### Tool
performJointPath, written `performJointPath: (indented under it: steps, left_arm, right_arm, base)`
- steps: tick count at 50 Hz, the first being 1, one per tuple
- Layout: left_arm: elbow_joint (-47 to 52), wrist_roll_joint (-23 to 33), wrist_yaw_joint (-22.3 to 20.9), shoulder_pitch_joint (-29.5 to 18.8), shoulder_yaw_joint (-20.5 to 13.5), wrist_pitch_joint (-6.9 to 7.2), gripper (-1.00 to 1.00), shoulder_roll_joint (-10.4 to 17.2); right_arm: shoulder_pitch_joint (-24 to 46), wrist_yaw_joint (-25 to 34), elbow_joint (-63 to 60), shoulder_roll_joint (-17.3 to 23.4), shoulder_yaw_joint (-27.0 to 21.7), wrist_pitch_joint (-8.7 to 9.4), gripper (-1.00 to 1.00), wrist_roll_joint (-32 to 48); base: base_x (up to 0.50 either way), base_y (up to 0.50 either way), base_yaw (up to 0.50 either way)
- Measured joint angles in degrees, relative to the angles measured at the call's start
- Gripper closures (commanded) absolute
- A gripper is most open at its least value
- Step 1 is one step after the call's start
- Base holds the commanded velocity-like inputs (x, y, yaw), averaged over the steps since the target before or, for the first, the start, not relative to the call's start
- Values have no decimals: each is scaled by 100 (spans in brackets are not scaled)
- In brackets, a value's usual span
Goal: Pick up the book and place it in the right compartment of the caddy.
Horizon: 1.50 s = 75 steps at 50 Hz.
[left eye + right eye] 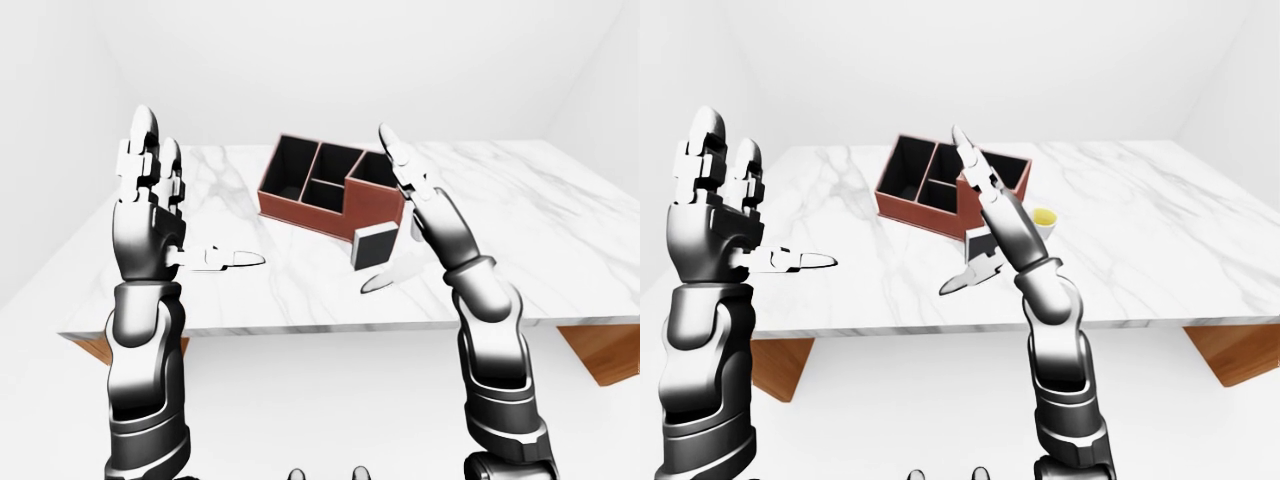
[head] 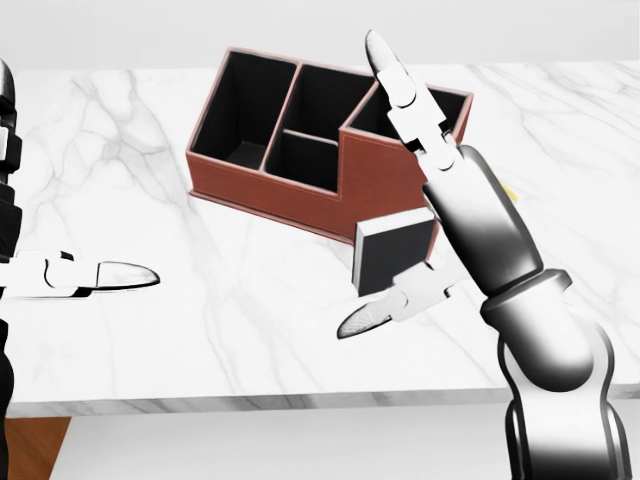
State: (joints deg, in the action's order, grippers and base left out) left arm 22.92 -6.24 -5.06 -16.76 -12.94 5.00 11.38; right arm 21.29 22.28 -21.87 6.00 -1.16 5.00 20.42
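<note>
1. Left-eye view: the book [image 1: 372,245] stood upright on the marble table [image 1: 560,230], just beside the caddy [image 1: 330,190]; the right hand [image 1: 420,215], fingers spread wide, was near it and held nothing.
2. Head view: the thumb [image 2: 385,310] was in front of the book, so a good grasp probably needed the fingers brought across its cover.
3. Right-eye view: the left hand [image 1: 715,220] was raised, splayed and empty.

A white marble desk [image 1: 560,230] stands on brown wooden legs [image 1: 1230,350]. A small cup [image 1: 1043,220] with yellow inside sits on it, right of centre.
</note>
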Motion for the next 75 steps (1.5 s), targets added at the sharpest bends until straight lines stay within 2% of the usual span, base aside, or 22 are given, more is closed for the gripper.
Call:
performJointPath:
  steps: [38, 75]
  left_arm:
    - [32, 119, 50, 138, 5, 0, -100, -66]
    - [-39, 180, 18, 232, 10, 0, -100, -91]
  right_arm:
    - [58, 207, -440, -54, 90, 0, -100, 211]
    - [-26, 262, -477, -109, 144, 0, -100, 340]
  base:
    - [31, 0, 0]
    - [19, 0, 0]
